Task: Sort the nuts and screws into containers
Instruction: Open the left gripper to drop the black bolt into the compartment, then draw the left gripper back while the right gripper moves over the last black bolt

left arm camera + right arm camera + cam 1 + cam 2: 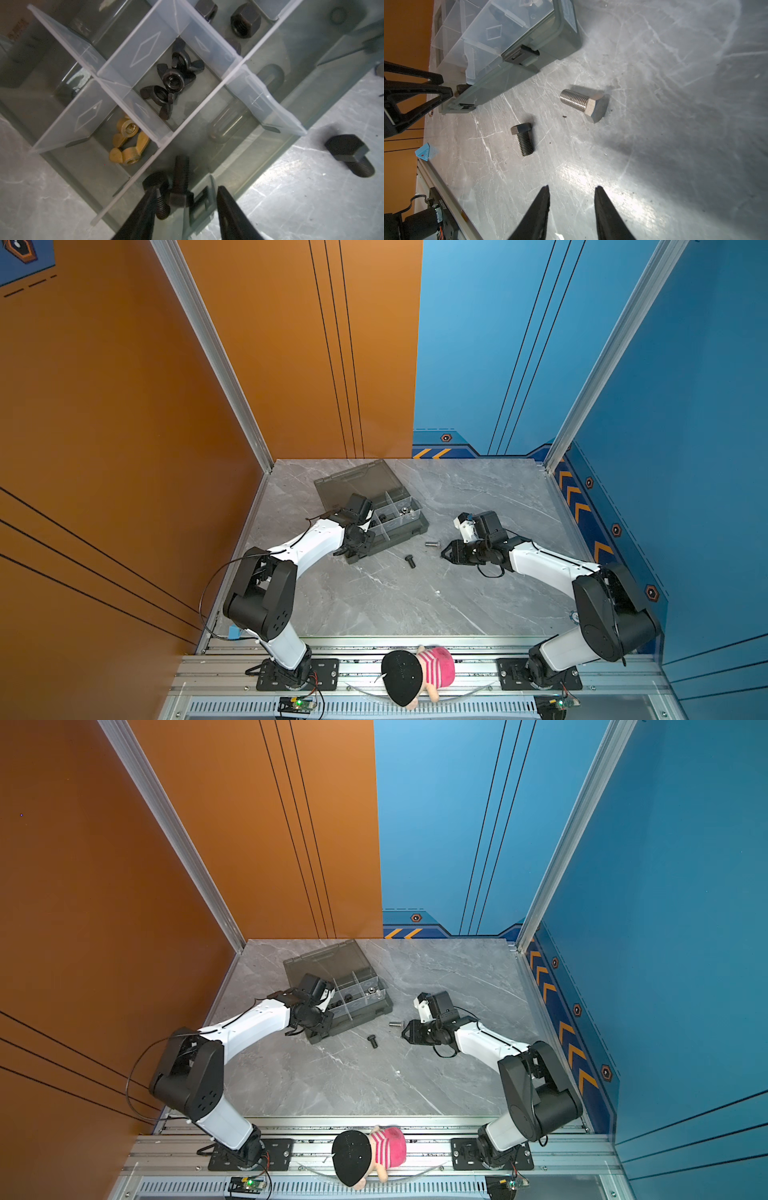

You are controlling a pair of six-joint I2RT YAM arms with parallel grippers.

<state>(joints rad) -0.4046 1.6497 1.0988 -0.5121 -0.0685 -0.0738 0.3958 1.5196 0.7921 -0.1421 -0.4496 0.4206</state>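
The smoky grey organiser case point(401, 536) lies open at the back left of the table in both top views. My left gripper point(187, 188) hangs open over its near corner cell, where two black screws point(180, 180) lie between and beside the fingers. Neighbouring containers hold black wing nuts point(172, 81), brass wing nuts point(127, 141) and black hex nuts point(245, 20). On the table beside the case lie a black screw point(410, 561) and a silver screw point(432, 544). My right gripper point(572, 188) is open and empty, low over the table just right of the silver screw point(584, 104).
The case's lid point(353, 481) lies flat behind the cells. A plush toy with a black cap point(411, 672) rests on the front rail. A small blue tag point(235, 631) sits at the front left corner. Orange and blue walls enclose the table.
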